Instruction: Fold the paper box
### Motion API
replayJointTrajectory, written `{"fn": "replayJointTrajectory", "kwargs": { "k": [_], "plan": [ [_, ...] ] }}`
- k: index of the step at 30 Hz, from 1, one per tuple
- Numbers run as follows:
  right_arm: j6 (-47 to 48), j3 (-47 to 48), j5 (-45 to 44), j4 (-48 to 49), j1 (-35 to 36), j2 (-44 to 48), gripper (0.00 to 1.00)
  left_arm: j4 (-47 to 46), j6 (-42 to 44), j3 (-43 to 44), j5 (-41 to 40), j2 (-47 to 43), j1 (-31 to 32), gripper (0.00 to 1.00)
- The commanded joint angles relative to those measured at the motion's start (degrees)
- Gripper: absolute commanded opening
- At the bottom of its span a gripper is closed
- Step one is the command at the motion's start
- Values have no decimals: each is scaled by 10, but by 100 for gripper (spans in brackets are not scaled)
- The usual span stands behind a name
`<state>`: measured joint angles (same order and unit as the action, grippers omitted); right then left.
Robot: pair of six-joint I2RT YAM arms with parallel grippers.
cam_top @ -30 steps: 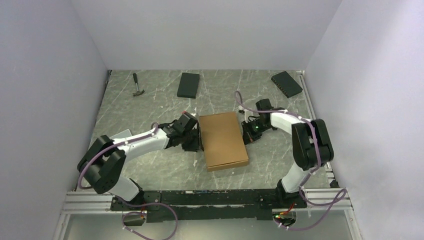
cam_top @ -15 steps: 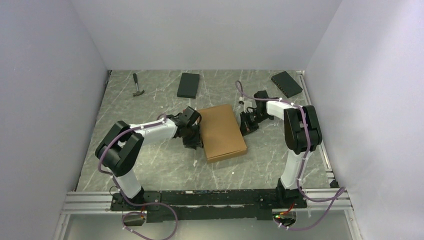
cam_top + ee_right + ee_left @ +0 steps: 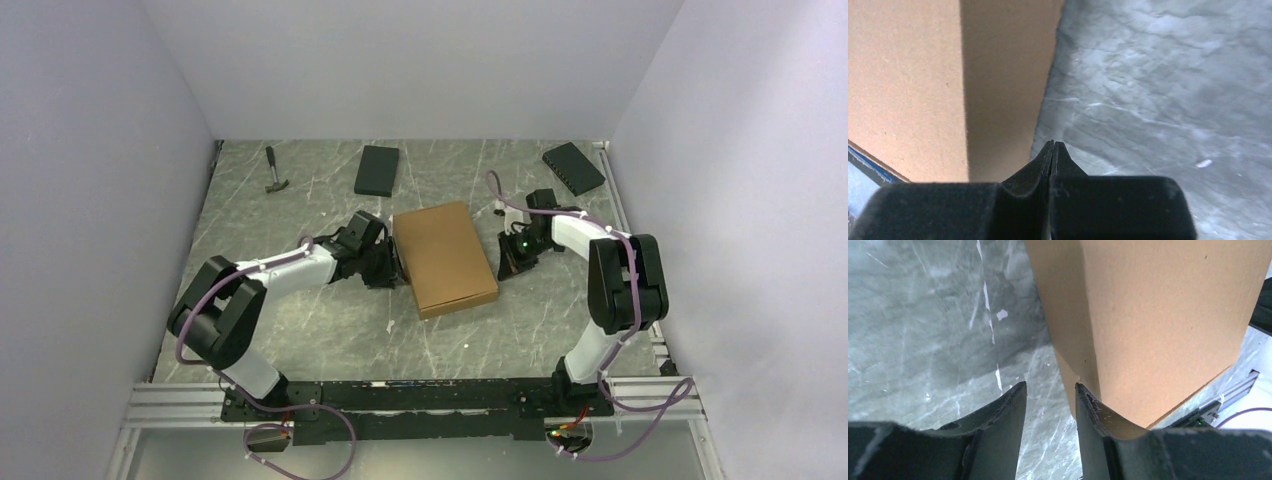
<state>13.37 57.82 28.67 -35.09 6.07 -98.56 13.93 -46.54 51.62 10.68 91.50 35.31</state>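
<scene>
The grey marbled worktop carries the plain brown corrugated cardboard box at its middle, long sides running towards the far edge, lid panel down so that it reads as a closed shape.

On the box's left side the left tool sits low with its jaws parted to a moderate gap. Only bare worktop shows between them, so it holds nothing, and its inner finger lies right at the foot of the box's left wall. On the opposite side the right tool has its jaws pressed fully together and grips nothing, its tip just beside the base of the right wall.

The folding looks nearly done, and the step in hand seems to be squaring or seating the side walls from both flanks. The next move probably draws both tools back from the box, leaving it untouched.

Whether the lid tabs are tucked cannot be told. The wrist views cut off both ends of the box, and from above the left tool partly hides where it meets the box.
</scene>
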Motion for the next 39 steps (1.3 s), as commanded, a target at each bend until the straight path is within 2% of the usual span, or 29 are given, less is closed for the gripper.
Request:
{"fn": "replayJointTrajectory", "kwargs": {
  "k": [1, 4, 8, 10, 12, 16, 18, 20, 23, 29, 31, 32, 34, 35, 36, 39],
  "plan": [
    [17, 1, 7, -24, 20, -5, 0, -52, -31, -26, 38, -6, 12, 45],
    [19, 12, 28, -36, 47, -20, 0, -67, -36, -18, 45, 23, 30, 45],
    [15, 43, 217, -78, 67, -73, 0, -83, -39, 12, 60, 71, 55, 44],
    [18, 58, 257, -94, 64, -105, 0, -90, -41, 24, 63, 89, 61, 44],
    [9, 53, 241, -79, 54, -107, 0, -90, -41, 33, 63, 99, 63, 44],
    [0, 37, 126, -40, 19, -64, 0, -47, -17, 42, 25, 76, 57, 45],
    [8, 24, 58, -17, -5, -20, 0, -21, 1, 40, 11, 51, 47, 50],
    [24, 18, 32, -12, -32, 21, 1, 2, 21, 30, 0, 18, 34, 55],
    [54, 9, 15, -12, -56, 86, 5, 33, 48, 12, -7, -45, 11, 63],
    [102, 2, 47, -9, -99, 241, 20, 115, 113, 21, -38, -197, -16, 84],
    [109, 14, 70, -9, -113, 288, 29, 135, 145, 33, -42, -256, -24, 95],
    [107, 21, 89, -7, -124, 309, 39, 143, 157, 37, -41, -284, -29, 99],
    [98, 39, 151, -1, -154, 351, 71, 149, 184, 44, -33, -338, -42, 100],
    [82, 48, 174, 9, -166, 369, 92, 153, 193, 47, -33, -363, -47, 100],
    [72, 54, 203, 17, -177, 386, 98, 162, 201, 52, -36, -385, -50, 99],
    [-9, 65, 213, 52, -185, 433, 99, 195, 222, 75, -56, -425, -54, 100]
  ]
}}
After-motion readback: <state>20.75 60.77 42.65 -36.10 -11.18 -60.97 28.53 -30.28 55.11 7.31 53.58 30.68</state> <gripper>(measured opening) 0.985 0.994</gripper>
